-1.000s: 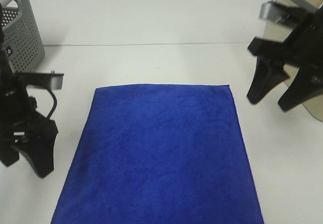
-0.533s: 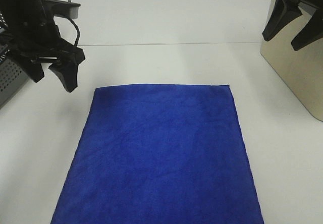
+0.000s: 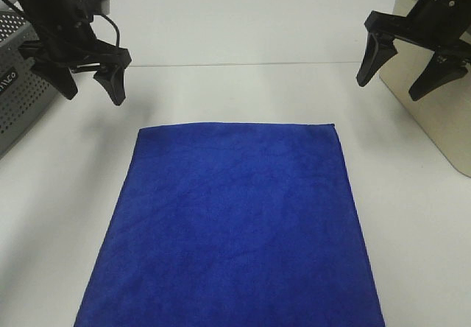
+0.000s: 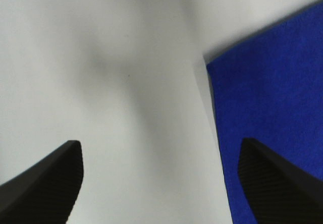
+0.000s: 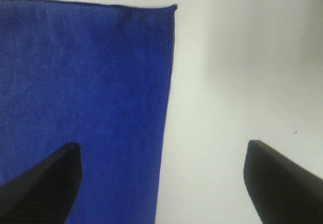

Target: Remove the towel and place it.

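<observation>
As I view the scene from the high camera, the towel (image 3: 232, 224) lies flat and fully spread on the white tabletop (image 3: 243, 91). It fills the 6 o'clock half of the view and runs to the frame's near edge. Past its far corners, both arms hang above the tabletop, clear of the cloth. The left fingers (image 3: 112, 82) are at 10 o'clock and the right fingers (image 3: 369, 56) at 2 o'clock, each pair spread wide and holding nothing. A perforated grey basket (image 3: 22, 99) stands at 9 o'clock. A beige box (image 3: 441, 121) stands at 3 o'clock, under the right arm.
</observation>
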Tool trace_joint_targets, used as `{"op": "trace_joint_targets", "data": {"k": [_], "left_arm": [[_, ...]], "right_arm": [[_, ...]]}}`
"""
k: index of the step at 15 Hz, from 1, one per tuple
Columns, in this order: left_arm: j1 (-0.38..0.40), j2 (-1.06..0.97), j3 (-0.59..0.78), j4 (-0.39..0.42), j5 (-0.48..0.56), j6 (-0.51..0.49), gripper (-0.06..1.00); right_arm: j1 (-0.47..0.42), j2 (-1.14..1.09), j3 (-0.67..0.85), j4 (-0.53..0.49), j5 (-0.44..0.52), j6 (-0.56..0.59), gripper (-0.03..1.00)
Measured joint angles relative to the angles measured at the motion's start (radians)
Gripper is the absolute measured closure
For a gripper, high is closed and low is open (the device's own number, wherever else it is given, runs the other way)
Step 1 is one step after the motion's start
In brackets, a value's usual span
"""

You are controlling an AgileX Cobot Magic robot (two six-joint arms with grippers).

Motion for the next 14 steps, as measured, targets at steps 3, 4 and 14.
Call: {"op": "trace_joint_targets", "data": {"k": [3,4,14], "left_arm": [[0.000,0.109,-0.095,-0.021,0.000,0.000,0.16],[0.000,0.133,-0.119,-0.031,-0.002,0.000,0.16],[0.000,0.259,-0.159,-0.188,-0.138,0.000,0.16]], "right_arm": [[0.023,0.107,-0.104,-0.041,0.002,0.000,0.12],[0.046,0.140,-0.143,-0.073,0.002,0.010,0.12],[0.078,0.328,-0.230,-0.095,-0.097,0.074,0.12]]}}
